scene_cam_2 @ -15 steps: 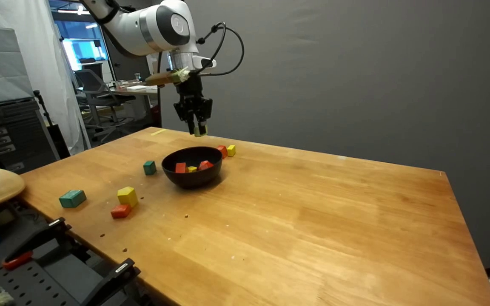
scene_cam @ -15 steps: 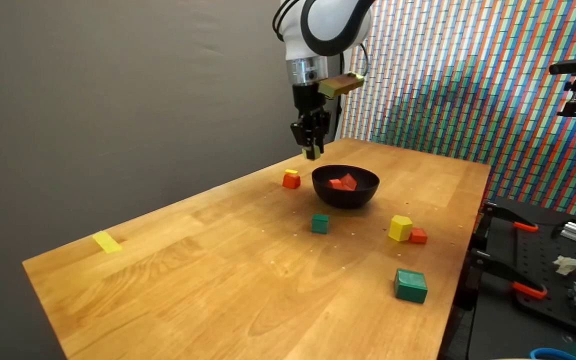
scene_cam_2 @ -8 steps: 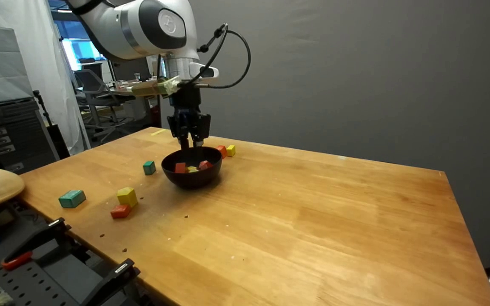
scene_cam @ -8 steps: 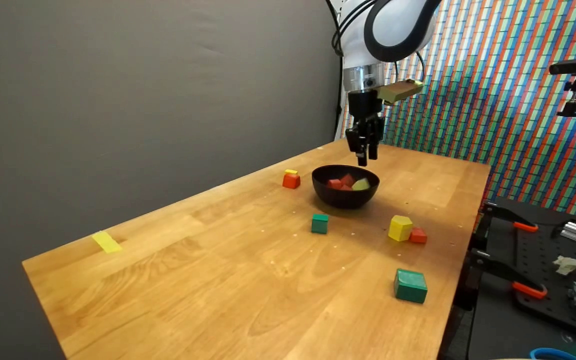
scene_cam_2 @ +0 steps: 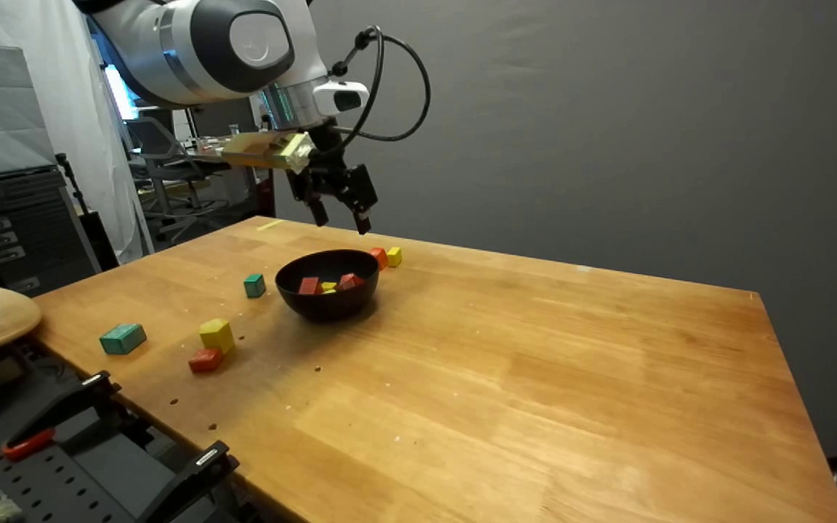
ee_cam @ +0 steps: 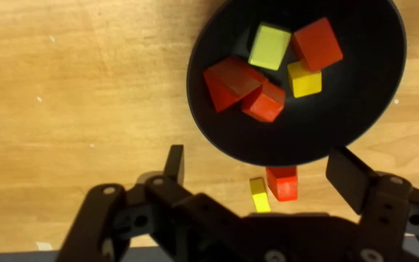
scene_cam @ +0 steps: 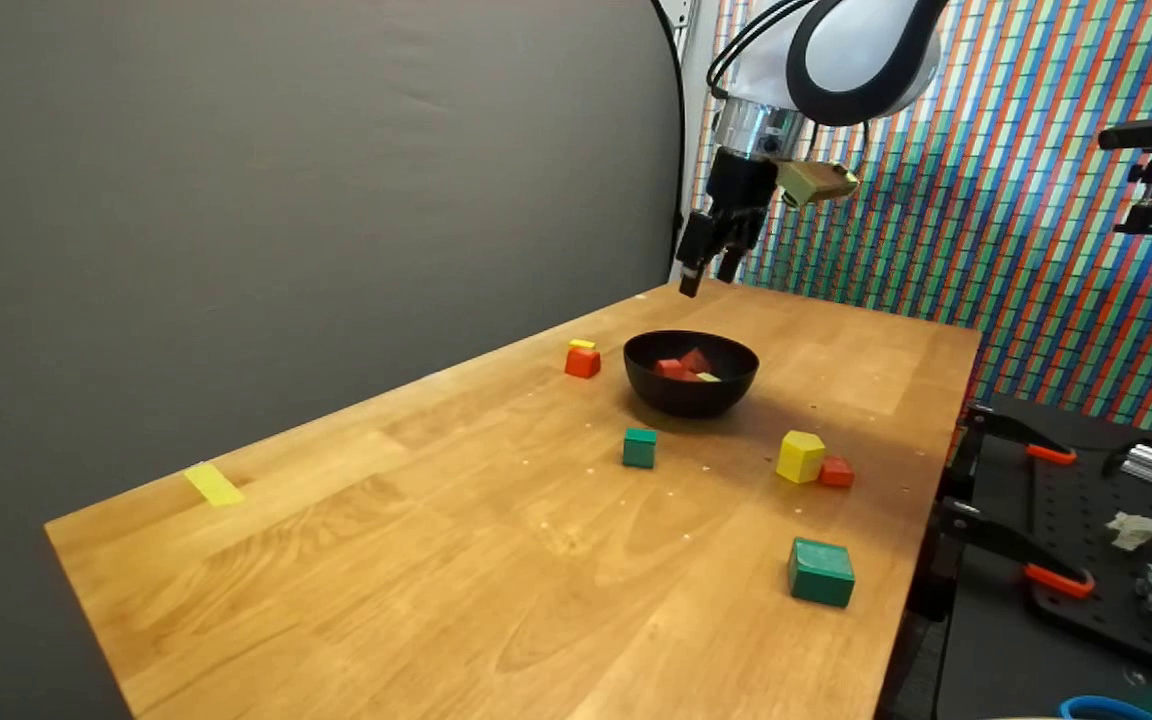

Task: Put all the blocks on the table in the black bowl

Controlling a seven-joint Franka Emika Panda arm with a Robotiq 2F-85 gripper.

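Honey-coloured wood tops the table (scene_cam: 386,600), its long edge running back along a grey wall (scene_cam: 286,220). Nearest in an exterior view sits the larger green block (scene_cam: 821,572), well apart from the others, so it can probably be gripped from any side. Behind it, a large yellow block (scene_cam: 800,457) and a low red block (scene_cam: 836,471) stand touching or nearly so, which likely limits the faces that can be pinched. A smaller green block (scene_cam: 639,448) sits alone before the black bowl (scene_cam: 691,402), only a short carry away.

That bowl stands among the loose blocks, presumably to keep each trip brief. In it, the wrist view shows three red blocks (ee_cam: 318,44), a yellow cube (ee_cam: 305,82) and a pale yellow-green block (ee_cam: 270,47); two reds overlap there, perhaps because the curved floor tips them inward.

Between bowl and wall lie an orange-red block (scene_cam: 583,362) and, just beside it, a small yellow block (scene_cam_2: 394,256). Higher up, the gripper (scene_cam_2: 342,224) hangs tilted, empty, its fingers (ee_cam: 349,178) spread wide, a posture that would suit reaching for this pair. Farthest back, a multicoloured patterned backdrop (scene_cam: 1016,250) closes off the view, maybe as a screen.
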